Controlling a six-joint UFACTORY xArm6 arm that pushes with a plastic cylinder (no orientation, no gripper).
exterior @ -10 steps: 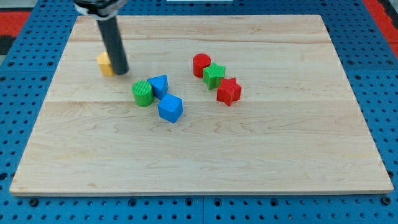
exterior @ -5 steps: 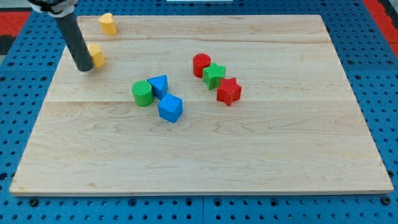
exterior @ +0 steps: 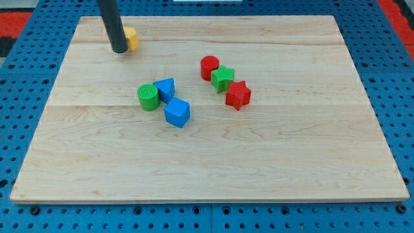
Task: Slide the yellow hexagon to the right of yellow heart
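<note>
Gripper none, my tip (exterior: 119,50) touching a small yellow block (exterior: 131,39), shape half hidden, top-left of board (exterior: 259,162).

Down on the wooden board (exterior: 272,162), a green cylinder (exterior: 148,97) touches a blue triangular block (exterior: 166,87), blue cube (exterior: 177,112) just below. Toward the view's right, red cylinder (exterior: 209,66), green star (exterior: 223,77) and red star (exterior: 237,94) cluster diagonally, touching.

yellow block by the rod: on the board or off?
On. The yellow block sits on the board near its top-left, touching my tip.
</note>
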